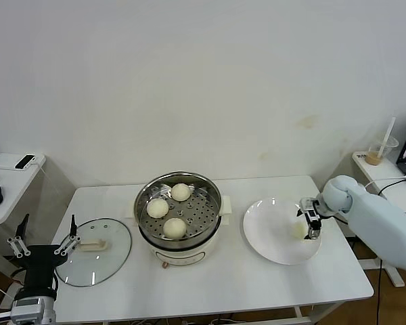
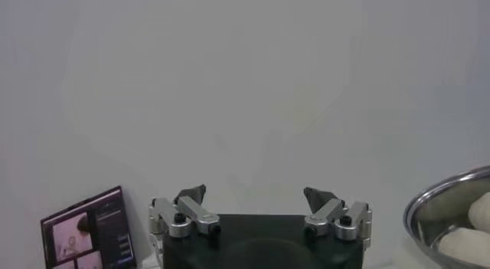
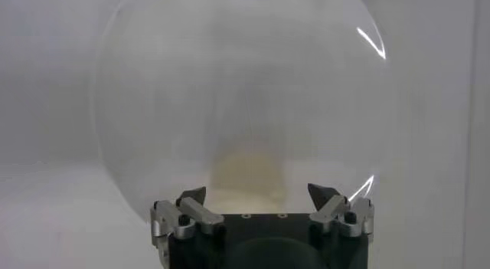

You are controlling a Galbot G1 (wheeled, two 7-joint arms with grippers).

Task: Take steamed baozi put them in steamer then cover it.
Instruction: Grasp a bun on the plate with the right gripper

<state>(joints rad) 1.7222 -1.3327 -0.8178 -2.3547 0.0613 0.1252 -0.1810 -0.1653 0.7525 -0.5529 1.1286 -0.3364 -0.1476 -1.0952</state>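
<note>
My right gripper [image 1: 309, 221] hangs over the right part of the plate [image 1: 267, 237], fingers spread wide and holding nothing. Just below and between the fingertips sits the last baozi [image 1: 299, 229], a pale dome on the plate; in the right wrist view the same bun [image 3: 246, 173] lies straight ahead of my open jaws, toward the near side of the plate [image 3: 153, 102]. I cannot tell whether a fingertip touches it.

The steamer [image 1: 214, 206] stands in the middle of the table [image 1: 223, 284], just left of the plate. Three baozi rest on its perforated tray: one at the back [image 1: 181, 191], one to the left [image 1: 158, 208] and one at the front [image 1: 174, 227]. They are close together, the back and left ones nearly touching.

The cover [image 1: 115, 254] lies flat on the table left of the steamer, handle [image 1: 93, 245] up, its edge close to the pot's rim.

My left gripper [image 1: 43, 244] waits high at the table's left edge, near the cover, fingers wide apart and empty. From its wrist camera the fingers [image 2: 191, 209] point at the bare wall, with the steamer's rim [image 2: 440, 194] at the side and a laptop screen [image 2: 88, 232] at the other.
</note>
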